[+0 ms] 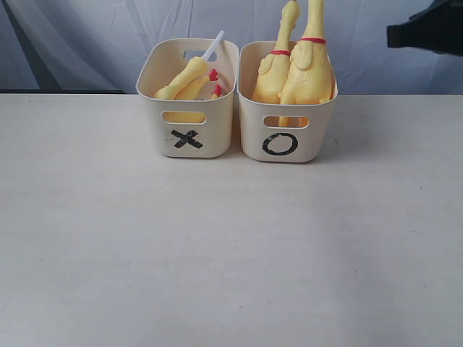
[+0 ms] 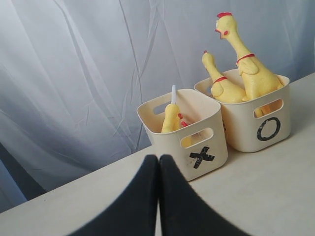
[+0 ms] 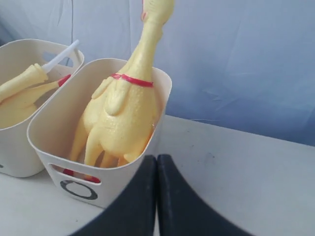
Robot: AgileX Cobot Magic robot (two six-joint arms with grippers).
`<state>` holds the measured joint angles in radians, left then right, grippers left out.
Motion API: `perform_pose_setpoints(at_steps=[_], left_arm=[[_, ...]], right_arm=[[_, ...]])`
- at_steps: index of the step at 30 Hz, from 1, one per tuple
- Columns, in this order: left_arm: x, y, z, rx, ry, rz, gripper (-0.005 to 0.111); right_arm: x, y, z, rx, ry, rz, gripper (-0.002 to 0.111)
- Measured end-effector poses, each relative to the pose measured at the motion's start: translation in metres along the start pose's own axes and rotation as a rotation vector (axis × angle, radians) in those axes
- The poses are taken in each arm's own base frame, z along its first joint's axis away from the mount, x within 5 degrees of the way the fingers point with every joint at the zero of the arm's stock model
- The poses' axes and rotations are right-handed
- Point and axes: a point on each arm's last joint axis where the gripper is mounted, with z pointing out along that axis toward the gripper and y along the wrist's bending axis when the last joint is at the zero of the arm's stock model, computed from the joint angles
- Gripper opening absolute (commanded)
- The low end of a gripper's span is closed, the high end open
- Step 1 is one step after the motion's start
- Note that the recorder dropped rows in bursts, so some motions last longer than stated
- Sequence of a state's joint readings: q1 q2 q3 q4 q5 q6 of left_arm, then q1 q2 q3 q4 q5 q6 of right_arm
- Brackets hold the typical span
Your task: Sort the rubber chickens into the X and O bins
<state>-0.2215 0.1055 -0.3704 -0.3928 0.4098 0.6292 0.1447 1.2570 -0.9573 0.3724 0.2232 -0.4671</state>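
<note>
Exterior view: the X bin (image 1: 217, 130) and the O bin (image 1: 311, 123) stand side by side, touching or nearly so, at the back of the surface (image 1: 217, 253). Two large rubber chickens (image 1: 307, 79) stand upright in the O bin, with their necks above the rim and their heads cut off by the frame edge. The smaller rubber chickens (image 1: 184, 81) lie slanted in the X bin, and a white stick (image 1: 215, 43) pokes up beside them. No chicken lies on the surface, so the sorting looks finished. Only a dark piece of the right end effector shows in the upper right corner; the left one is not visible here.

Left wrist view: the left end effector (image 2: 158, 160) has its fingers pressed together with nothing between them, and it hangs over the surface short of the X bin. Both large chickens show whole, heads included. Only one small body shows above the X bin's wall, and the rest is hidden.

Right wrist view: the right end effector (image 3: 156, 160) is likewise pressed together and empty, just beside the O bin. One large chicken fills that bin with its head cropped, and it hides the second. Two yellow shapes show in the X bin, cut off by the frame edge.
</note>
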Motion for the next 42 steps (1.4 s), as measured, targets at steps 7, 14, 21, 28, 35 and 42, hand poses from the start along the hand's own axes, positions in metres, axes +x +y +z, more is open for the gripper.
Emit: perform_pose_setpoints(at_steps=[7, 14, 21, 28, 35, 42], left_arm=[[0.001, 0.001, 0.000, -0.014, 0.010, 0.040, 0.000], [0.001, 0.002, 0.000, -0.016, 0.012, 0.046, 0.000], [0.001, 0.002, 0.000, -0.016, 0.012, 0.046, 0.000], [0.001, 0.002, 0.000, -0.016, 0.012, 0.046, 0.000], [0.001, 0.002, -0.002, -0.030, 0.003, 0.048, 0.000], [0.000, 0.005, -0.011, -0.175, -0.012, 0.056, 0.000]], right_arm=[[0.047, 0.005, -0.038, 0.037, -0.041, 0.073, -0.001], [0.071, 0.009, -0.074, 0.054, -0.120, 0.125, -0.001], [0.072, 0.014, -0.117, 0.039, -0.257, 0.146, -0.001], [0.069, 0.020, -0.162, 0.011, -0.404, 0.130, -0.001], [0.072, 0.026, -0.200, -0.018, -0.549, 0.146, -0.001], [0.079, 0.032, -0.226, -0.038, -0.633, 0.055, -0.001]])
